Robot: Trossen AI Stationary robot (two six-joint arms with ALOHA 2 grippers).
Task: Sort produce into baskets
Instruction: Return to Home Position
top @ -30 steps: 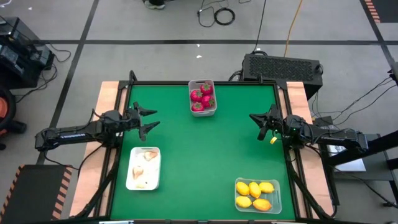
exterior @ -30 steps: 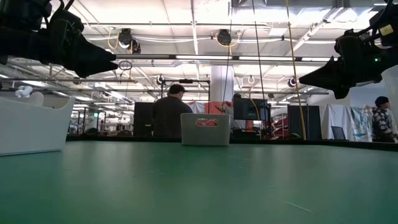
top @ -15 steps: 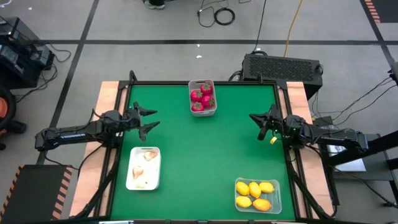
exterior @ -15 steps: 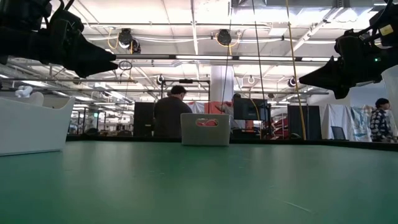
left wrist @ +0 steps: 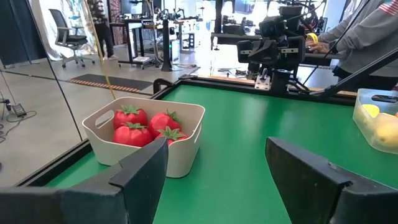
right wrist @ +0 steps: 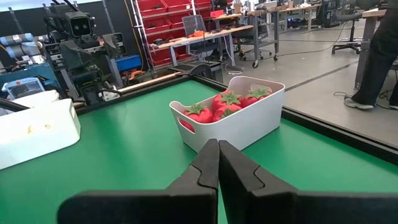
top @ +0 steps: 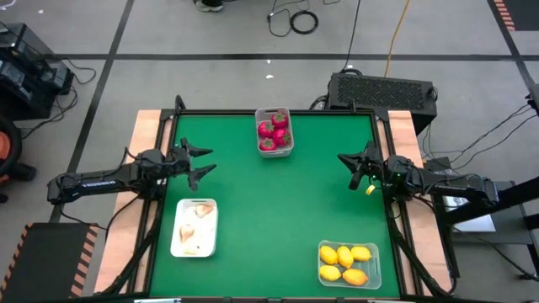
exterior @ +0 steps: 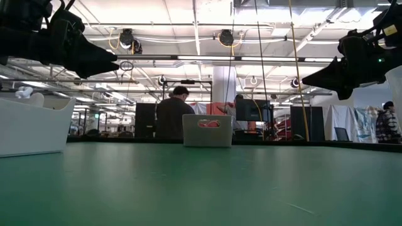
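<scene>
You have nothing loose on the green table [top: 278,210] that I can see — every piece of produce sits in a container. The red round pieces [top: 273,132] are in the grey-white bin [top: 276,153] at the middle of the far edge. The garlic bulbs [top: 200,209] lie in the shallow white tray [top: 208,234] near the front on the left arm's side. The lemons [top: 344,256] fill the clear tub [top: 375,268] at the front corner on the right arm's side. Your left gripper [left wrist: 214,152] hangs by the left edge with its fingers spread wide and nothing between them. Your right gripper [right wrist: 217,149] hangs by the right edge, its fingers pressed together on nothing. The two point inward, toward each other across the table, and the low view shows both lifted clear of the surface. The relation that matters for what comes next is where the containers lie from the fingers. The bin lies between the two grippers and off toward the far edge, well apart from either, with its long axis running front to back. The tray is nearer the left arm and the tub nearer the right — each sits toward the front from its gripper, not under it. So, as I judge it, the sorting is done, and a retreat to rest should meet nothing if you draw each arm straight back to its own side rather than sweep it over the container beside it.
</scene>
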